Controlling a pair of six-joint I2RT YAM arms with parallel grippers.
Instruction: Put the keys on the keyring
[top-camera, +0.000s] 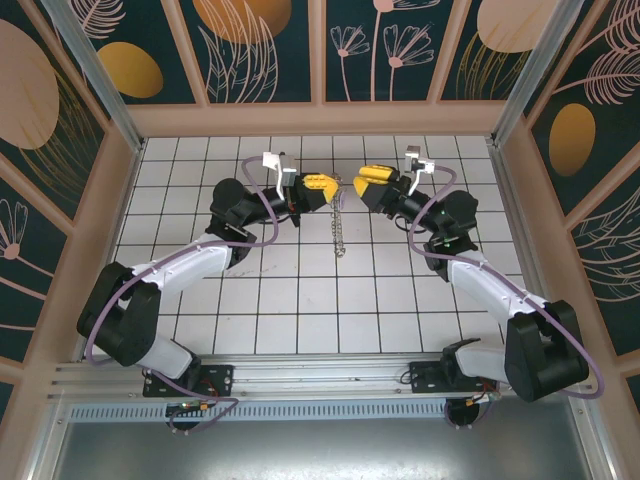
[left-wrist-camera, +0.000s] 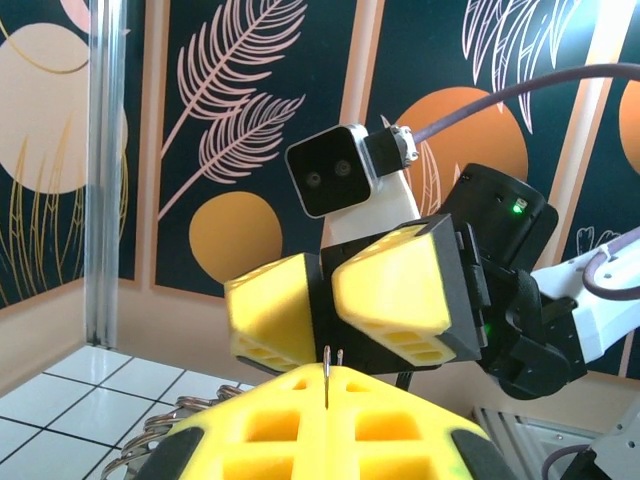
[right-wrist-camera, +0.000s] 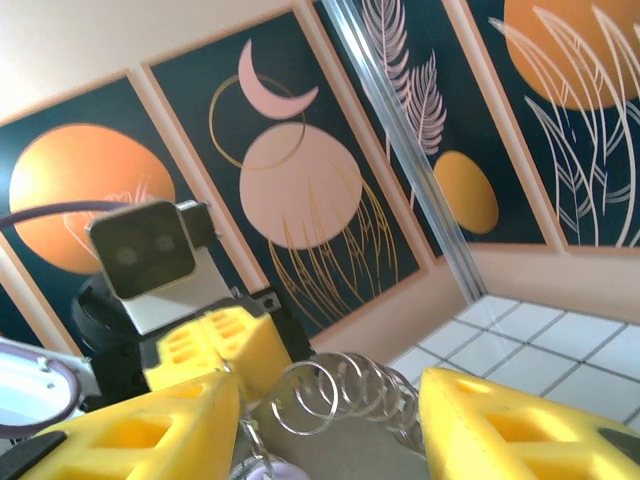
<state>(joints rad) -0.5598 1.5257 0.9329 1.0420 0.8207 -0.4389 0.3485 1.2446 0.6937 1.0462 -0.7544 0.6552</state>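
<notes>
The keyring is a string of linked silvery metal rings. In the top view it hangs (top-camera: 341, 230) down toward the tiles from between the two grippers, which face each other above the table's middle. My left gripper (top-camera: 337, 187) (left-wrist-camera: 328, 385) is shut on a thin wire ring whose edge (left-wrist-camera: 328, 368) sticks up between its yellow pads. My right gripper (top-camera: 358, 188) (right-wrist-camera: 330, 430) is open, and the coil of rings (right-wrist-camera: 350, 395) lies ahead of its spread fingers (right-wrist-camera: 150, 430). A pale lilac key (right-wrist-camera: 275, 470) peeks in at the bottom edge, on the rings beside the right gripper's left finger.
White tiled floor (top-camera: 300, 290) lies under both arms, fenced by painted wall panels and metal posts (top-camera: 95, 75). The right gripper's fingers (left-wrist-camera: 390, 295) and wrist camera (left-wrist-camera: 330, 180) face the left gripper closely. More rings (left-wrist-camera: 160, 440) hang at the lower left.
</notes>
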